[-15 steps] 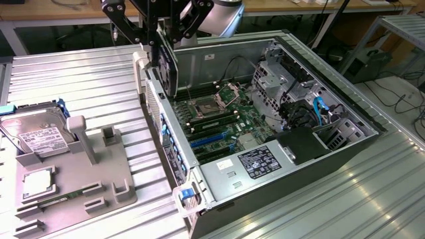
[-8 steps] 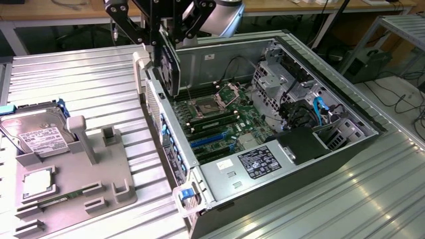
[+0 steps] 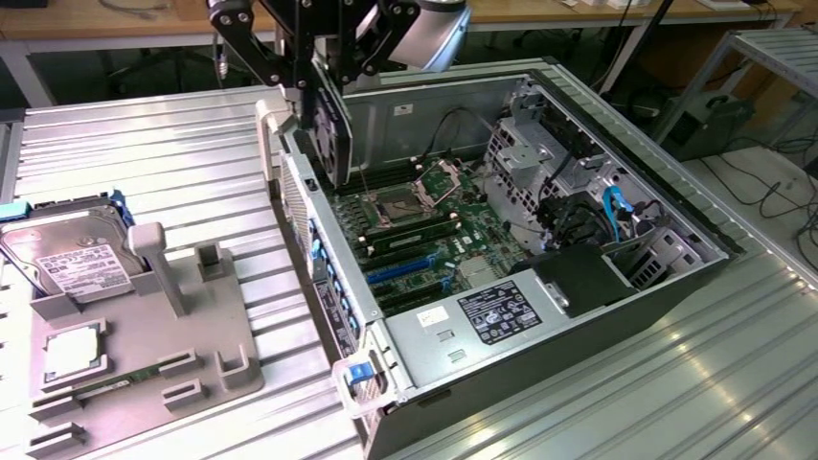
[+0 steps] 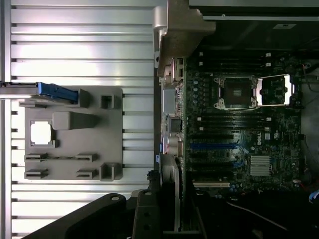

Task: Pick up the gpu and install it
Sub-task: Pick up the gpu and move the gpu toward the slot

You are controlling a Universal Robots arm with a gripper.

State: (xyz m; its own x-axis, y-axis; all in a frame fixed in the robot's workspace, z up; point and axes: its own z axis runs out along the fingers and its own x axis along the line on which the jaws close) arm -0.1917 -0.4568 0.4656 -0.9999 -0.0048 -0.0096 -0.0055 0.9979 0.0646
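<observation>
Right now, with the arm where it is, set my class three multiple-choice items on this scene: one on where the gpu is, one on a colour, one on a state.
1. Where is the gpu?
A) in the gripper, above the case
B) lying flat beside the case
C) underneath the case

2. What colour are the coloured slots on the motherboard?
A) red
B) yellow
C) blue

3. The case's side is:
A) shut
B) open
C) taped over

Answers:
1 A: the gpu hangs upright in the gripper over the case's rear edge.
2 C: the coloured slots are blue.
3 B: the motherboard lies in plain view.
</observation>
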